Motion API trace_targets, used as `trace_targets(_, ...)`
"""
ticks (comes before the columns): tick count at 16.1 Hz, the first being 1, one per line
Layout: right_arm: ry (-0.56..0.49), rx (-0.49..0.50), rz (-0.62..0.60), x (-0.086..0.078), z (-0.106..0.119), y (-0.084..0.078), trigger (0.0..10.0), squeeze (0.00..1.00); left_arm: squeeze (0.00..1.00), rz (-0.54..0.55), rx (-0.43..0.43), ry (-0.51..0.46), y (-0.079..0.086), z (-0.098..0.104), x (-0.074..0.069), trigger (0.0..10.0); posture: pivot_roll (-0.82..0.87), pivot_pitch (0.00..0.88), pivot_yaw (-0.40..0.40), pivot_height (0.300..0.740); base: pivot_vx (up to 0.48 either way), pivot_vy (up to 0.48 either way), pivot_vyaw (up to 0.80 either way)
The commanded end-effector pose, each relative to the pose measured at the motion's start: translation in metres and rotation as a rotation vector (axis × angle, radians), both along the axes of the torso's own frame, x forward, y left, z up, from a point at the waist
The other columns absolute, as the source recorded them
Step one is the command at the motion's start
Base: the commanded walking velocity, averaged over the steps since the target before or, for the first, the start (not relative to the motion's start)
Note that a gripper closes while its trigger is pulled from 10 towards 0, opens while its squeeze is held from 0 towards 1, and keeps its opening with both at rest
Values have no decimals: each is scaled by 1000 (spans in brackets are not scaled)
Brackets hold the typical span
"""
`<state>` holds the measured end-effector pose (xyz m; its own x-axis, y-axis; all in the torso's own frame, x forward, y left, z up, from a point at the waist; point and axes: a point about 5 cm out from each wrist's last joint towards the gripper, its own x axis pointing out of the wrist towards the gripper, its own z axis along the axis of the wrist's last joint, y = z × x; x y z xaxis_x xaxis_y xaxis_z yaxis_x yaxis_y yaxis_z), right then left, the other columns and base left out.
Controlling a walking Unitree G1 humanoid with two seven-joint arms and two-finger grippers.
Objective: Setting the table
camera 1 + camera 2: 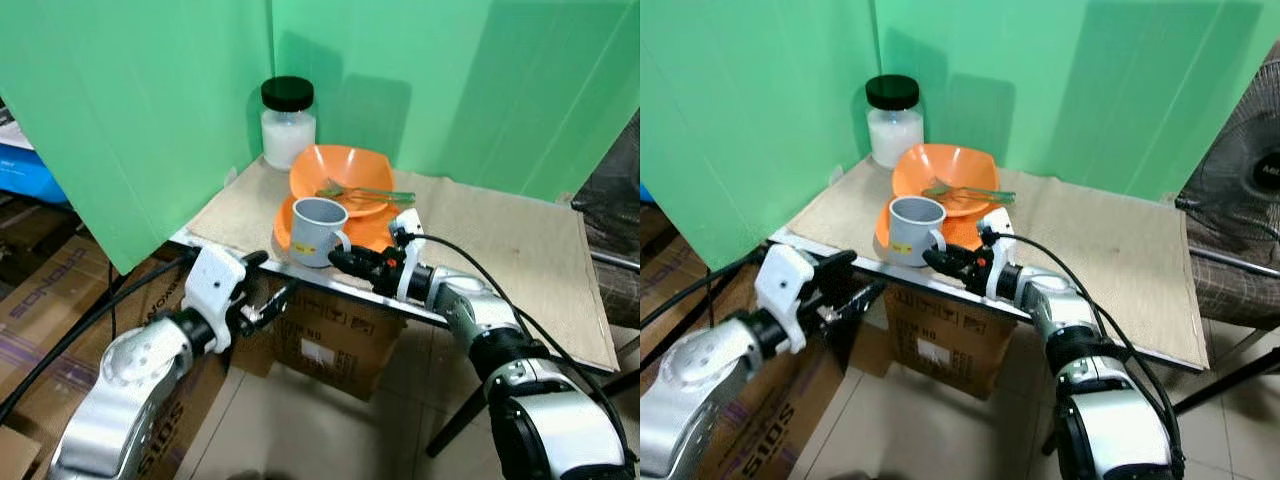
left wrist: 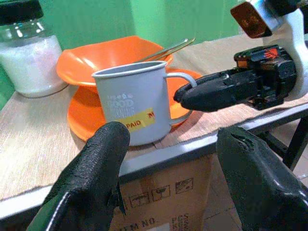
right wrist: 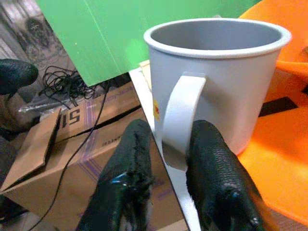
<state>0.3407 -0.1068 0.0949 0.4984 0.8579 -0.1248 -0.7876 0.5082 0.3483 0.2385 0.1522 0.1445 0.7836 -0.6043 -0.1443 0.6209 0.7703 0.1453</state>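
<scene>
- We are pinching the grey mug's [image 1: 318,231] handle with our right tool [image 1: 342,259], its fingers narrow around it.
- The mug is sitting at the tabletop's [image 1: 500,260] front edge, partly on the orange plate [image 1: 368,232]; a slip could tip it over.
- Our left tool [image 1: 268,293] is waiting wide, in front of that edge.

mug [image 2: 132,103]: light grey all over, white lettering and a yellow-and-red label on its side
plate [image 1: 372,232]: bright orange
bowl [image 1: 340,172]: orange, same shade as the plate
fork [image 1: 365,194]: pale translucent green
jar [image 1: 288,122]: clear, white contents, black lid
table [image 1: 500,260]: beige woven cover, silver metal edge
backdrop [image 1: 140,110]: plain green panels
right end effector [image 3: 166,161]: black textured fingers, white housing, orange patch
left end effector [image 2: 173,166]: black fingers, white housing
boxes [image 1: 335,340]: brown cardboard, dark print
</scene>
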Motion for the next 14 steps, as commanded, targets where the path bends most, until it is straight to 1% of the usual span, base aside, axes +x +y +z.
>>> trace_targets(1,-20,10,-14,1,4,-1,0,0,0,7,-7,-13,0,5,-1,10000,-26,0,1,740,0,0,0)
trace_targets(3,-23,15,-15,0,5,-1,0,0,0,15,-5,-7,-1,5,-4,10000,-23,0,-6,740,0,0,0)
trace_targets(5,-36,35,-6,-3,8,-1,0,0,0,48,-4,-2,3,8,-9,10000,-25,0,-1,740,0,0,0)
trace_targets(8,-53,60,-1,-7,12,-1,0,0,0,53,-1,6,3,8,-14,10000,-24,0,6,740,0,0,0)
trace_targets(11,-71,74,3,-13,15,-1,0,0,0,62,2,11,3,8,-16,10000,-23,0,10,740,0,0,0)
trace_targets(14,-115,119,63,-23,32,-2,0,0,0,75,-5,10,1,9,-21,10000,-16,0,6,740,0,0,0)
